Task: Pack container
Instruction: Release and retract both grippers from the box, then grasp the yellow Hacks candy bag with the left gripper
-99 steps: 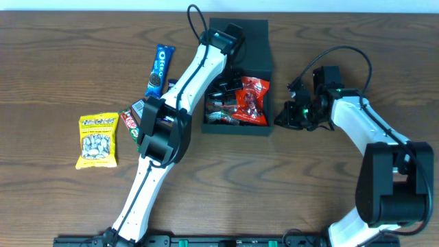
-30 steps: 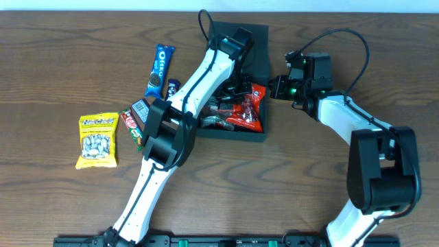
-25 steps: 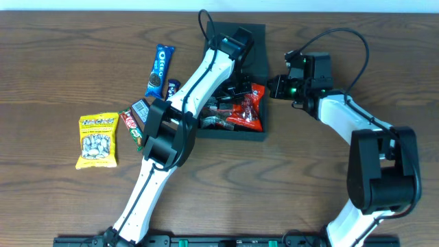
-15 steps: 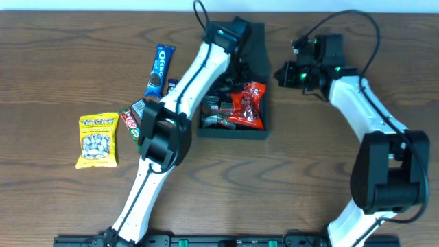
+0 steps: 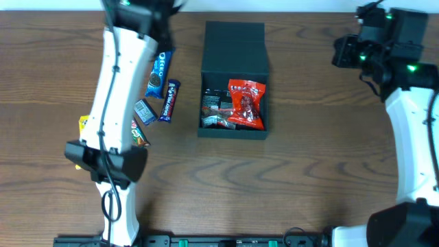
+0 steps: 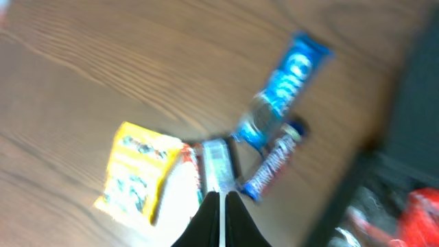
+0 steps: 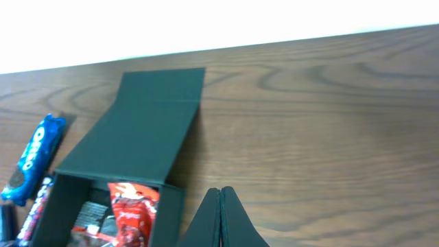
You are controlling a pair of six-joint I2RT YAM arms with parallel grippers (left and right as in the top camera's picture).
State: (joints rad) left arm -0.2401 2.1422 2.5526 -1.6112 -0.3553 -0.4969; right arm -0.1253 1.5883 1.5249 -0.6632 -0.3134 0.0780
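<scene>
At the middle of the wooden table (image 5: 309, 171), the matte dark grey-green cardboard box (image 5: 233, 44) is lying with its flap lid open flat and is holding a red snack packet (image 5: 245, 103). The left gripper (image 6: 221, 206) is hovering over a blue biscuit packet (image 6: 291, 75), and the right gripper (image 7: 221, 199) is hanging beside the box. Both are showing jaws pressed together and are gripping nothing.

My left wrist feed is blurred. The left gripper (image 6: 221, 206) is at bottom centre with its fingers pressed together and nothing between them, above the wooden table (image 6: 103, 68). I see a blue Oreo packet (image 6: 293, 71) lying diagonally at upper right. Below it is a dark purple bar (image 6: 274, 163), and a grey-white bar (image 6: 216, 163) sits beside that. A yellow packet (image 6: 136, 173) is at lower left, with a red wrapper (image 6: 189, 168) against its edge. The dark container (image 6: 415, 116) fills the right edge, and a red packet (image 6: 420, 214) is inside it; I can't read the labels.
</scene>
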